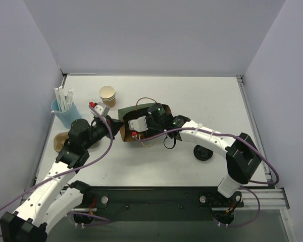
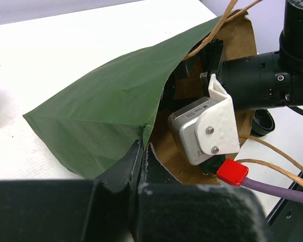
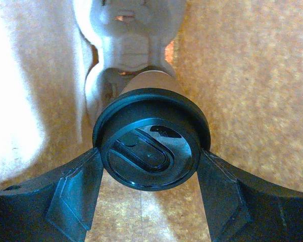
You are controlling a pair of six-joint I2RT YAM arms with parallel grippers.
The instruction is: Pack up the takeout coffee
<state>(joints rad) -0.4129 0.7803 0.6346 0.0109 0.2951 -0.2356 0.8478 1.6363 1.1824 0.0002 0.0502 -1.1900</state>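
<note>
The green bag (image 1: 128,112) stands upright mid-table, its brown inside open at the top. My left gripper (image 2: 143,149) is shut on the bag's green edge (image 2: 106,106) and holds the mouth open; in the top view the left gripper (image 1: 112,121) sits at the bag's left end. My right arm reaches into the bag, so its fingertips are hidden in the top view. In the right wrist view my right gripper (image 3: 150,166) is shut on the takeout coffee (image 3: 149,146), a kraft cup with a black lid, inside the bag's brown walls (image 3: 242,75).
A stack of lidless tan cups (image 1: 107,94) stands behind and left of the bag. A blue cup of white straws (image 1: 64,112) is at far left, with a brown piece (image 1: 59,141) in front of it. A loose black lid (image 1: 203,153) lies right of the bag, under the right arm.
</note>
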